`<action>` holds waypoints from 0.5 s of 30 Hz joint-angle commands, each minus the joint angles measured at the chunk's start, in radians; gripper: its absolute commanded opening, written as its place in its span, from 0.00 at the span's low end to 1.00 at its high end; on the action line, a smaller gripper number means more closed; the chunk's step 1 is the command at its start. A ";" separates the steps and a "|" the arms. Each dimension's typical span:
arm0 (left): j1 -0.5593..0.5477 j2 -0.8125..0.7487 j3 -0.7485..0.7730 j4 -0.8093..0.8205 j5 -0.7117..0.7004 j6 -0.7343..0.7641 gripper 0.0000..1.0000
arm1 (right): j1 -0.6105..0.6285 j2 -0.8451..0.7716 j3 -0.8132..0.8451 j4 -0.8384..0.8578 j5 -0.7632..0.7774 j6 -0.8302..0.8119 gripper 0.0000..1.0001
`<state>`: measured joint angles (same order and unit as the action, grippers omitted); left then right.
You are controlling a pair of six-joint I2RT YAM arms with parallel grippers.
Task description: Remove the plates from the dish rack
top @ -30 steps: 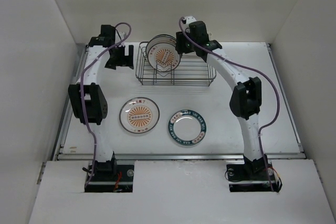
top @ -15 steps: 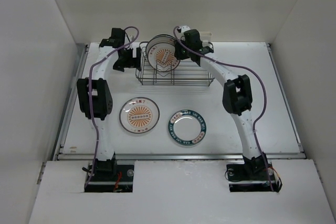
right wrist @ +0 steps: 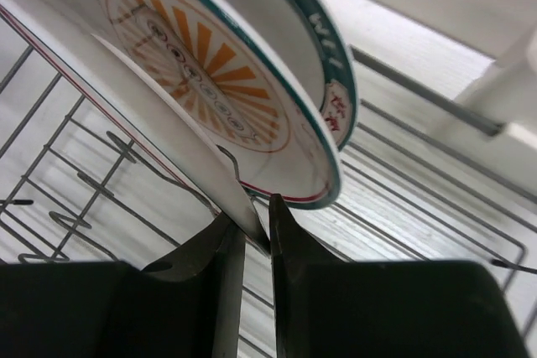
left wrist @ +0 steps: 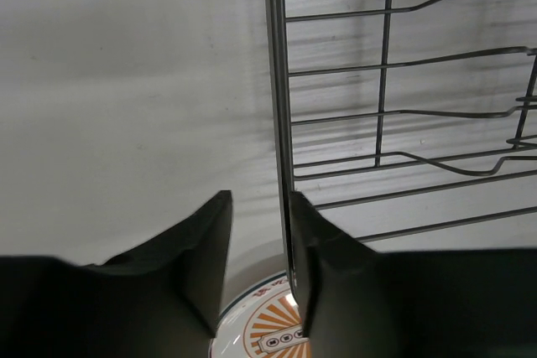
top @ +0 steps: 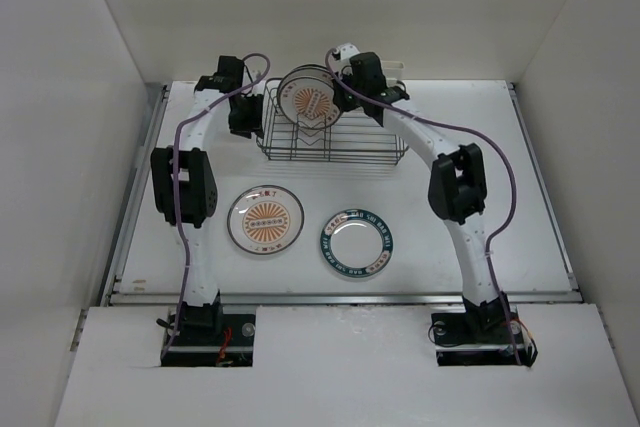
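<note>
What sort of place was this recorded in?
Most likely a lab robot cell, not a kitchen: plain white walls box in a white table, a left arm and right arm are bolted at its near edge, and only a wire dish rack and plates are set out.

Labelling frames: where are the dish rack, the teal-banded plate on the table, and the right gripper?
dish rack [top: 362, 133], top view, wire floor.
teal-banded plate [top: 357, 243], top view, white centre.
right gripper [right wrist: 254, 225], right wrist view, between fingertips.
</note>
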<state>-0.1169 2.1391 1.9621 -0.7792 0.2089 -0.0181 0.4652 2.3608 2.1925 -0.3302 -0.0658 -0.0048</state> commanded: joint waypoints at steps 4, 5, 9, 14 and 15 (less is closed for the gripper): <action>0.000 -0.015 -0.009 0.006 0.043 -0.009 0.24 | 0.006 -0.238 0.015 0.071 0.116 0.000 0.00; 0.000 -0.015 -0.009 0.006 0.043 -0.009 0.23 | 0.016 -0.261 0.004 0.071 0.132 0.000 0.00; 0.000 -0.015 -0.009 0.006 0.043 -0.009 0.23 | 0.026 -0.432 -0.065 0.013 0.156 0.028 0.00; 0.000 -0.025 -0.018 0.006 0.052 -0.019 0.26 | 0.026 -0.609 -0.251 -0.200 -0.018 0.167 0.00; 0.000 -0.025 -0.019 0.006 0.052 -0.019 0.28 | 0.026 -0.635 -0.252 -0.234 -0.061 0.186 0.00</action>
<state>-0.1169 2.1391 1.9564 -0.7742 0.2424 -0.0238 0.4797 1.8008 2.0037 -0.4427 0.0074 0.0784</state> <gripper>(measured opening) 0.270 0.108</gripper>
